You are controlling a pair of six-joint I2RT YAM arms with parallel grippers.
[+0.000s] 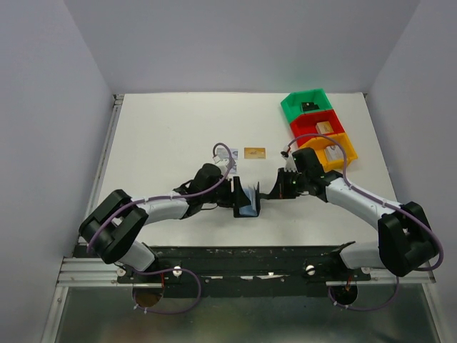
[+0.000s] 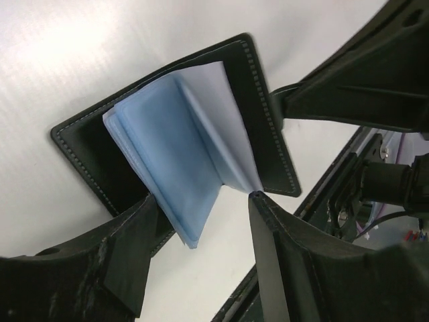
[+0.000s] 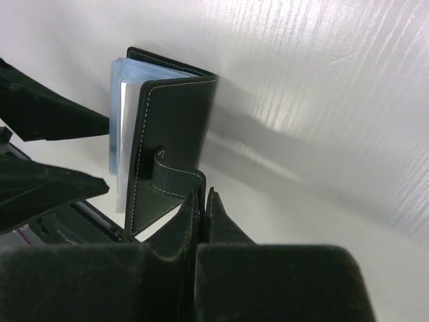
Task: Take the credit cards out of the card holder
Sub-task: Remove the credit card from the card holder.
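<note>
Just past the near edge, at the table's centre, the card holder [image 1: 248, 202] stands open like a book between my two arms. At its 9 o'clock the left gripper [image 2: 201, 200] has its jaws apart, straddling the blue-grey pockets [image 2: 171, 154]; whether its fingers [image 2: 131, 255] press on anything I cannot tell. At its 3 o'clock the right gripper [image 3: 203, 198] is closed and appears to pinch the black cover's strap tab [image 3: 164, 173]. No card edge shows from the sleeves.

I judge the sleeves soft and floppy, and the cards light, stiff and slick. Each is best pinched flat by a short edge at a pocket mouth, with the cover held firm.

Farther off, at 12 o'clock from the holder, one gold-orange card [image 1: 254, 152] lies flat on the table [image 1: 171, 128]. Farthest, at 1 o'clock, sit the green bin [image 1: 285, 107], red bin [image 1: 296, 127] and orange bin [image 1: 350, 148].
</note>
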